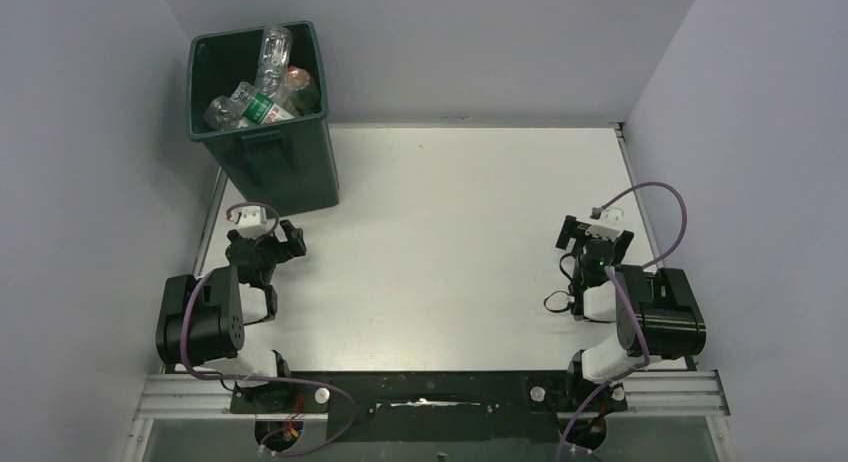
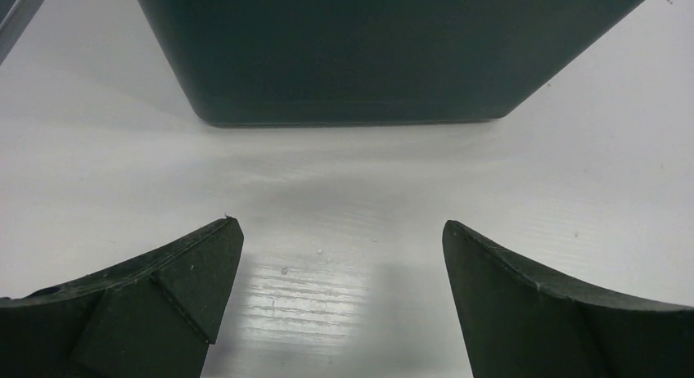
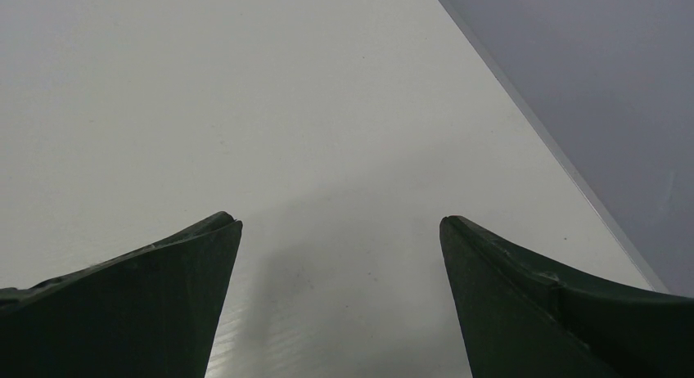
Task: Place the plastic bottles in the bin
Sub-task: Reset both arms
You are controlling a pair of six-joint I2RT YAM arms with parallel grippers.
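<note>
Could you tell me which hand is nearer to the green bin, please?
Left. The left hand sits just in front of the bin, facing its base; the right hand is far off to the right.

I'm seeing the bin [image 1: 285,167] showing a deep, dark green, plain with no markings. Inside it the plastic bottles [image 1: 274,54] are looking mostly clear, one wearing a green-and-white label, another glowing amber-brown. The desk [image 1: 450,242] is reading flat white, with faint fine stripes shimmering under the left claw [image 2: 342,231] in its wrist view. That one and the right claw [image 3: 340,227] are both coming through matte blackish green. The arms [image 1: 200,322] are showing black with white segments, their cables [image 1: 652,185] running purple. The walls [image 1: 90,132] are appearing pale lilac-grey.
</note>
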